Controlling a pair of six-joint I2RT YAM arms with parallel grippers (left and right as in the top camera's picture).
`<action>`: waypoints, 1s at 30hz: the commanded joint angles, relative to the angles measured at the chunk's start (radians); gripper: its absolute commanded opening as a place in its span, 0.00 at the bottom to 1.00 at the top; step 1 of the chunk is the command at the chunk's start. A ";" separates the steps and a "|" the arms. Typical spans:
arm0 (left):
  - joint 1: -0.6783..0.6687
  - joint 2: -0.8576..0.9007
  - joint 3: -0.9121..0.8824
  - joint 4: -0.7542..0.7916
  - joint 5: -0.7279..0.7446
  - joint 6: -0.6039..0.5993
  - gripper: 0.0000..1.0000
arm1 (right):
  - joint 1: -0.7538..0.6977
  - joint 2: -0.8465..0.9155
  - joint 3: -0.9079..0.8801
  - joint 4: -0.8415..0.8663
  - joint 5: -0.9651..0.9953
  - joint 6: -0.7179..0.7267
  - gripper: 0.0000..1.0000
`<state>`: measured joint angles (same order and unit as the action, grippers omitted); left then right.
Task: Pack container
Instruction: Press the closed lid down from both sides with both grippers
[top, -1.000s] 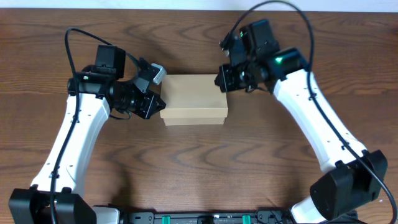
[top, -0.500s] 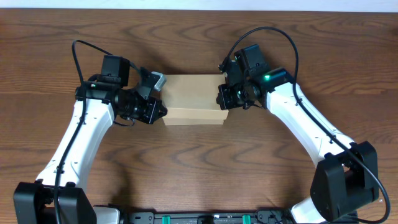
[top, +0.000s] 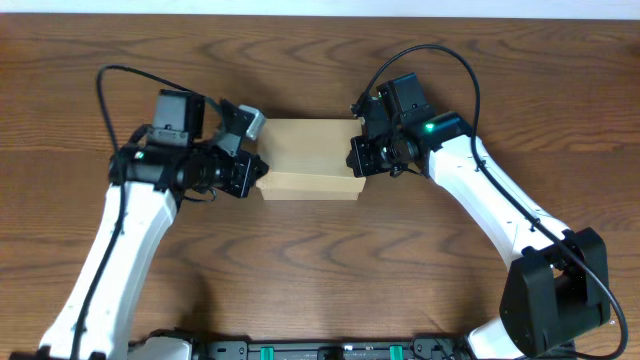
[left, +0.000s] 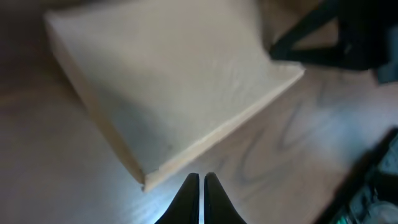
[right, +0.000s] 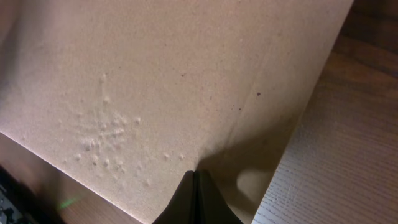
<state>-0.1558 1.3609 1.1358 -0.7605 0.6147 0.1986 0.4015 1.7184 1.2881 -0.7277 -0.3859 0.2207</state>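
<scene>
On the table (top: 320, 270), the container (top: 311, 158) sits closed between my two sets of jaws, so I cannot see its contents. The left gripper (left: 201, 178), pinched shut on nothing, points at its near corner. The right gripper (right: 194, 177), likewise closed and empty, seems to touch the opposite end, and I judge an uneven push could twist or dent the box.

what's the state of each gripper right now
left gripper: closed, holding nothing, by the container corner
right gripper: closed, holding nothing, tips at the container
</scene>
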 joint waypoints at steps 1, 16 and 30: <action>-0.002 -0.012 0.027 0.010 -0.091 -0.050 0.05 | 0.011 0.019 -0.034 -0.008 0.024 0.002 0.01; -0.075 0.263 0.024 0.003 -0.106 -0.050 0.06 | 0.011 0.019 -0.034 -0.008 0.023 0.002 0.01; -0.080 0.286 0.017 -0.040 -0.176 -0.050 0.05 | 0.011 0.012 -0.032 -0.022 0.002 0.003 0.02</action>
<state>-0.2241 1.6009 1.1870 -0.7715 0.5095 0.1535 0.4015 1.7172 1.2881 -0.7216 -0.4030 0.2207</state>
